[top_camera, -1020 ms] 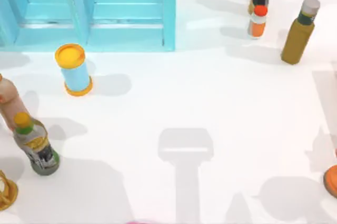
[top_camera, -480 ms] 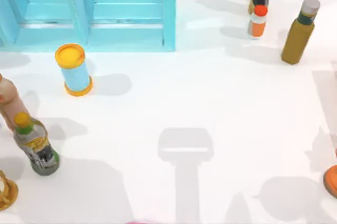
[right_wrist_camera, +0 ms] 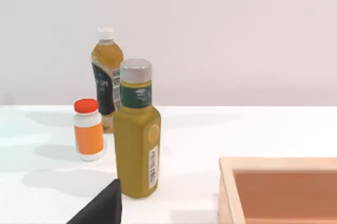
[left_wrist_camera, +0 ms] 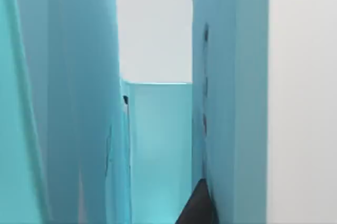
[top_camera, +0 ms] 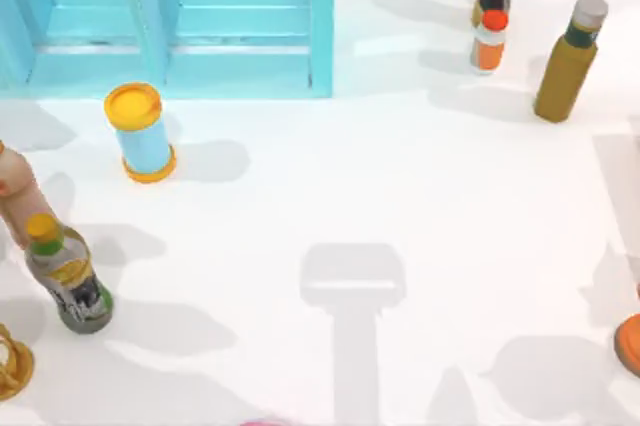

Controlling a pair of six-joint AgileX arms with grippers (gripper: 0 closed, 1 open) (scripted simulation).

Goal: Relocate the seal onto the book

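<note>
Left gripper [left_wrist_camera: 197, 209] close up against the cabinet [top_camera: 170, 21] — grip can't be told. Right gripper [right_wrist_camera: 100, 207] well right of cabinet, beside olive bottle [right_wrist_camera: 137, 134] — grip likewise. Seal, book: place can't be told.

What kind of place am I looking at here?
Probably a simulated test tabletop, not a real room: a plain white table holds scattered bottles such as an olive-yellow bottle and a small orange-capped bottle, beside a light-blue cabinet.
</note>
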